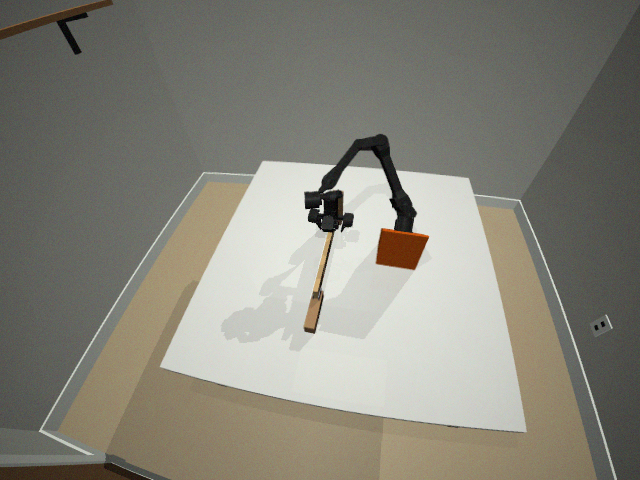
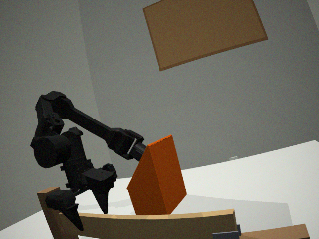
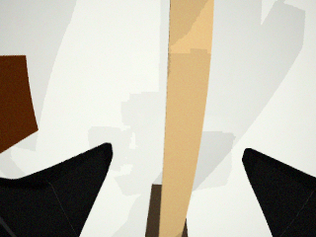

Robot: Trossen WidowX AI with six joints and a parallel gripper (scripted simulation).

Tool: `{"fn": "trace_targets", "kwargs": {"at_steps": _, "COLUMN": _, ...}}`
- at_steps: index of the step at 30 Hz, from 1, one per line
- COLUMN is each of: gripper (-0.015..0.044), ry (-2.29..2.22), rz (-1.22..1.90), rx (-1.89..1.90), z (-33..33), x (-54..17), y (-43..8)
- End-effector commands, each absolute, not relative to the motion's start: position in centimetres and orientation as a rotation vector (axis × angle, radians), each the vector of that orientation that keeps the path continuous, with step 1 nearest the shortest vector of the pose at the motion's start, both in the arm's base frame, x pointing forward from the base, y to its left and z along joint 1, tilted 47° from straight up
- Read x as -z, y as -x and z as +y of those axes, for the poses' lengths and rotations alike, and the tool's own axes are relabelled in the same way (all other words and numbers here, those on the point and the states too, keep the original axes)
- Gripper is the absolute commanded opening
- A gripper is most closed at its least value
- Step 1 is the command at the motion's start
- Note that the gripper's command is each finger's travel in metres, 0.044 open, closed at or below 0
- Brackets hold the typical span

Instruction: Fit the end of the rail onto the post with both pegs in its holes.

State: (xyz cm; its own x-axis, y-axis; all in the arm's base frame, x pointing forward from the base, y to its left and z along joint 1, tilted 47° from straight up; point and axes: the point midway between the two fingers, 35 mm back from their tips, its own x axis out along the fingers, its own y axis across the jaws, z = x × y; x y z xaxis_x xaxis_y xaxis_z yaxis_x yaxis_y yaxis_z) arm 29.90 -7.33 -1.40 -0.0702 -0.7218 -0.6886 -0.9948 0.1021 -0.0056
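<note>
In the exterior view we saw the post (image 2: 47,205) at the far left, with our gripper (image 2: 88,214) released just above it, its fingers (image 2: 102,199) spread wide to either side of the rail (image 2: 154,223) and touching nothing. The rail met the post at that end and ran level to the right, past the orange block (image 2: 157,177), to the bracket (image 2: 226,232). From the wrist, the rail (image 3: 188,93) ran between the parted fingers above the white mat (image 3: 99,27).

Rail (image 1: 323,266) between post (image 1: 338,202) and footboard block (image 1: 313,314); pincer (image 1: 330,223) above rail's post end
</note>
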Motion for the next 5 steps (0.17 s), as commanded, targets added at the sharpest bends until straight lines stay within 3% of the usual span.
{"fn": "trace_targets", "kwargs": {"at_steps": 1, "gripper": 0.044, "ry": 1.665, "rz": 1.851, "rx": -0.658, "z": -7.33, "x": 1.42, "y": -29.89}}
{"fn": "trace_targets", "kwargs": {"at_steps": 5, "gripper": 0.044, "ry": 1.665, "rz": 1.851, "rx": -0.658, "z": -7.33, "x": 1.42, "y": -29.89}}
